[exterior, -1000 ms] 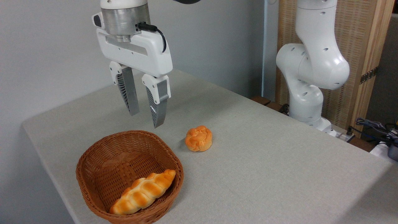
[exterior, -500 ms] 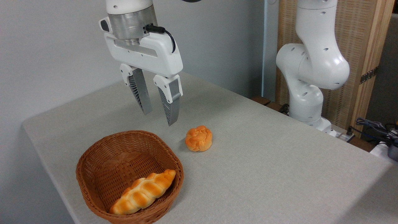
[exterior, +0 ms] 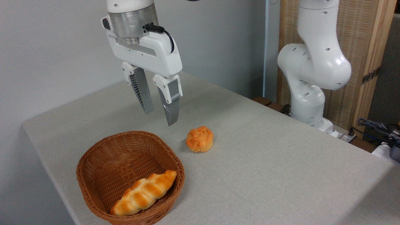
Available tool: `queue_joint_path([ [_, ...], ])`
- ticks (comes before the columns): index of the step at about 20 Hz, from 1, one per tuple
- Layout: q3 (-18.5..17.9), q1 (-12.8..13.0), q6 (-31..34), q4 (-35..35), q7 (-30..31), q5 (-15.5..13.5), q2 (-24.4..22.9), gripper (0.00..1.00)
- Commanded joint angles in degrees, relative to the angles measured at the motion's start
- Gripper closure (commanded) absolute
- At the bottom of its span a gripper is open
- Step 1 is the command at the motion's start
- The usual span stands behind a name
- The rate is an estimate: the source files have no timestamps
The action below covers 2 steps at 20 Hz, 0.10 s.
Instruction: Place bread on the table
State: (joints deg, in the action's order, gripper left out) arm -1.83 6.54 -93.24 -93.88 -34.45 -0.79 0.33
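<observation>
The claw (exterior: 160, 116) hangs in the air with its two fingers apart and nothing between them. Below and to its right, the bun (exterior: 200, 139) sits on the table (exterior: 265, 162), just beside the basket (exterior: 103, 162), which holds a long loaf (exterior: 143, 192).

A plain pale grey wall (exterior: 56, 47) stands behind, with a wood-framed woven screen (exterior: 364, 47) at right
</observation>
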Motion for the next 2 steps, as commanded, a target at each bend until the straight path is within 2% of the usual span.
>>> queue_joint_path([
  [1, -0.6, 0.4, 1.3, 0.5, -1.0, -0.5, -0.5, 0.00],
  [2, -0.7, 0.4, 1.3, 0.5, -1.0, -0.5, -0.5, 0.00],
])
